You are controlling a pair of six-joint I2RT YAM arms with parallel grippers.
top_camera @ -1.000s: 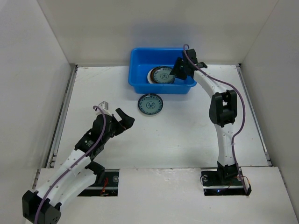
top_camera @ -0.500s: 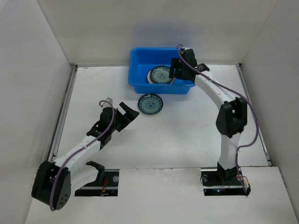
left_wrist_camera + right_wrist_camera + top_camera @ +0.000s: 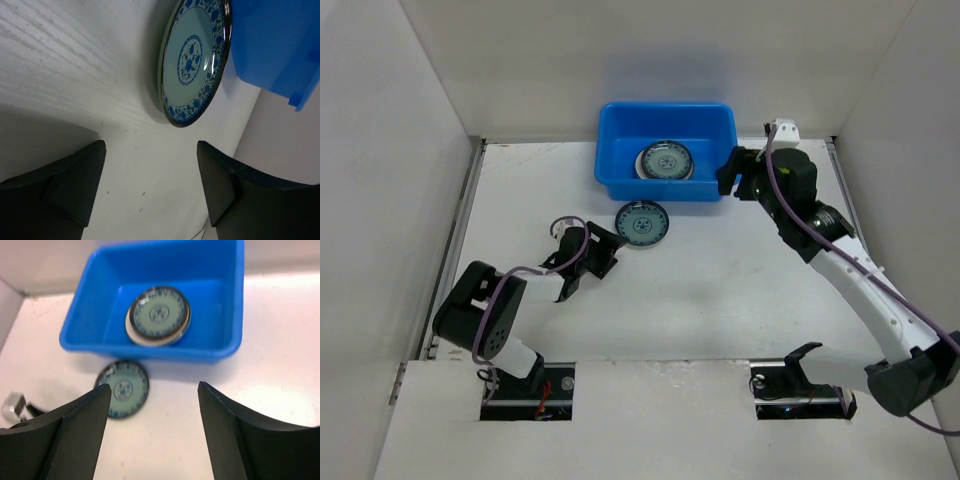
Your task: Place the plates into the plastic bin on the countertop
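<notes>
Left gripper (image 3: 150, 187): jaws apart, nothing between them; held low over the countertop (image 3: 720, 290) and aimed at the loose plate (image 3: 192, 60)
Left fingers (image 3: 75, 185): dark, one on each side of the wrist view, clear of the plate
Loose plate: teal-blue with a flower pattern and a dark rim; flat on the countertop, just ahead of the left gripper and not touching it; outside the bin (image 3: 620, 130), just beside its near wall; whether they touch cannot be told
Right gripper (image 3: 730, 172): jaws apart and empty; outside the bin at its right end, facing back over it
Bin: bright blue tub at the far edge of the countertop, close to the back wall (image 3: 660, 50), with the right gripper off its right end
Top plate (image 3: 159, 314): teal-blue, patterned, inside the bin near the middle of its floor, resting on the lower plate (image 3: 147, 342)
Lower plate: paler, mostly hidden under the top plate, only an edge showing
</notes>
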